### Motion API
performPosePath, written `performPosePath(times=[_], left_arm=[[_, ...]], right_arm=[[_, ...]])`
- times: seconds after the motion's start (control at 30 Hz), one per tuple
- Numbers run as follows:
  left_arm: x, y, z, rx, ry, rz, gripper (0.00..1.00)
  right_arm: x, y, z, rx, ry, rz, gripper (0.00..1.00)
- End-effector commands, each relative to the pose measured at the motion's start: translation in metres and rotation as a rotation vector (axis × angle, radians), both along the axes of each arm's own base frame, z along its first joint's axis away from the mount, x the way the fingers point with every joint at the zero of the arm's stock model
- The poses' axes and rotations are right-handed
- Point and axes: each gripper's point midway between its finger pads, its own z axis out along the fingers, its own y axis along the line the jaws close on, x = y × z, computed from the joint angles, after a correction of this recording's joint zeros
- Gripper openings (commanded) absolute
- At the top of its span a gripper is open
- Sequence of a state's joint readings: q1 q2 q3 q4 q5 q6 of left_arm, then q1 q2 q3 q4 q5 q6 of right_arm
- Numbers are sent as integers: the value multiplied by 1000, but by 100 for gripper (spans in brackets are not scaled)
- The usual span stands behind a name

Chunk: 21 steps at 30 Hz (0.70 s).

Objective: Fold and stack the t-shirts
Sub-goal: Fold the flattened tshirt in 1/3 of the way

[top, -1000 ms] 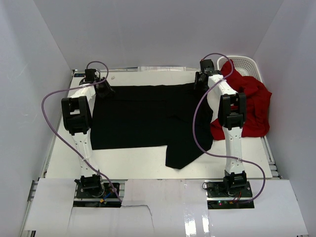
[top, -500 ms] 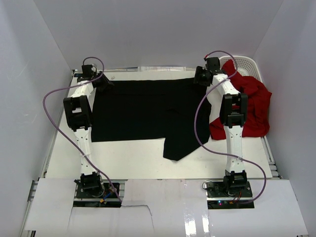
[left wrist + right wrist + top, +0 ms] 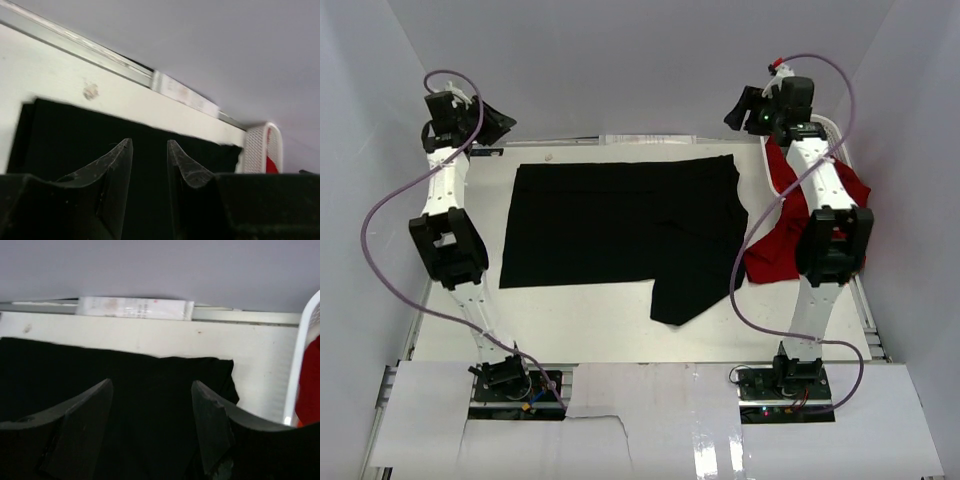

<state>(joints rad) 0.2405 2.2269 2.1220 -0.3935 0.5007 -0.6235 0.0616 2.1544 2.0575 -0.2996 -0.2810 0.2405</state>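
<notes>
The black t-shirt (image 3: pixel 620 225) lies spread flat on the white table, with one flap (image 3: pixel 685 300) sticking out toward the near edge. In the wrist views the black t-shirt (image 3: pixel 75 130) (image 3: pixel 60 365) is far below the fingers. The red t-shirt (image 3: pixel 815 225) is crumpled at the right, draped over the basket's edge. My left gripper (image 3: pixel 495 122) (image 3: pixel 149 141) hangs high above the shirt's far left corner, open and holding nothing. Raised over the far right corner, my right gripper (image 3: pixel 740 108) (image 3: pixel 151 382) is wide open and empty.
The white lattice basket (image 3: pixel 820 125) (image 3: pixel 256 145) (image 3: pixel 300 365) stands at the back right corner. A taped label strip (image 3: pixel 135 307) runs along the table's far rail. White walls close in at the left, right and back. Purple cables loop from both arms.
Both arms have risen from the black t-shirt's far corners up toward the back wall. The right gripper opened wide. The shirt now lies let go, slightly farther back than a second ago.
</notes>
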Motion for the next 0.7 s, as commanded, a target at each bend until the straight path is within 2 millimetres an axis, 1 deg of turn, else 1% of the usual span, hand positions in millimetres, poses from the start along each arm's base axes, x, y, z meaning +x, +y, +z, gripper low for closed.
performPosePath(times=[0.0, 0.03, 0.07, 0.1, 0.13, 0.17, 0.2, 0.23, 0.27, 0.3, 0.33, 0.37, 0.4, 0.43, 0.47, 0.5, 0.53, 0.57, 0.6, 0.63, 0.67], left_arm=[[-70, -32, 96, 11, -156, -59, 44], [-86, -42, 96, -10, -153, -79, 44], [-112, -52, 120, -6, -199, -95, 44], [-127, -68, 88, -27, -139, -128, 44], [-139, -79, 83, -26, -131, -151, 44], [-151, -88, 79, -16, -128, -171, 44], [-174, -114, 70, -18, -118, -224, 44], [-185, -129, 66, -15, -119, -260, 44], [-195, -144, 61, -16, -111, -296, 44], [-214, -180, 65, -18, -133, -383, 44], [-228, -196, 43, -29, -89, -425, 44], [-239, -211, 37, -37, -81, -461, 44], [-253, -240, 32, -43, -84, -524, 44], [-264, -254, 24, -42, -76, -553, 45], [-275, -265, 1, -41, -29, -574, 45], [-287, -287, -7, -45, -19, -618, 45], [-294, -299, -21, -48, 14, -646, 44], [-302, -308, -36, -52, 49, -666, 44], [-315, -330, -41, -56, 52, -722, 43], [-319, -341, -57, -51, 93, -740, 43], [-323, -352, -60, -46, 95, -764, 43]], right_arm=[[-67, 8, 63, 16, -77, 47, 71], [-84, 9, 53, 31, -46, 42, 71], [-115, 10, 75, 55, -86, 42, 70], [-142, 11, 19, 76, 27, 36, 70], [-162, 17, 8, 116, 59, 36, 70], [-187, 20, 22, 131, 9, 48, 70], [-211, 19, -17, 124, 85, 29, 70], [-225, 21, -24, 124, 97, 36, 70], [-243, 21, -14, 126, 66, 49, 70], [-261, 20, -35, 121, 112, 51, 70], [-275, 19, -45, 122, 149, 51, 71], [-289, 20, -36, 138, 121, 67, 71], [-301, 24, -41, 154, 134, 97, 71], [-317, 24, -62, 161, 202, 98, 71], [-328, 24, -62, 173, 200, 102, 72], [-337, 27, -66, 184, 214, 124, 72], [-349, 26, -85, 185, 259, 115, 72], [-356, 24, -87, 189, 255, 105, 72], [-362, 23, -91, 193, 264, 105, 72], [-368, 23, -97, 198, 278, 100, 73], [-376, 22, -107, 204, 298, 89, 75]])
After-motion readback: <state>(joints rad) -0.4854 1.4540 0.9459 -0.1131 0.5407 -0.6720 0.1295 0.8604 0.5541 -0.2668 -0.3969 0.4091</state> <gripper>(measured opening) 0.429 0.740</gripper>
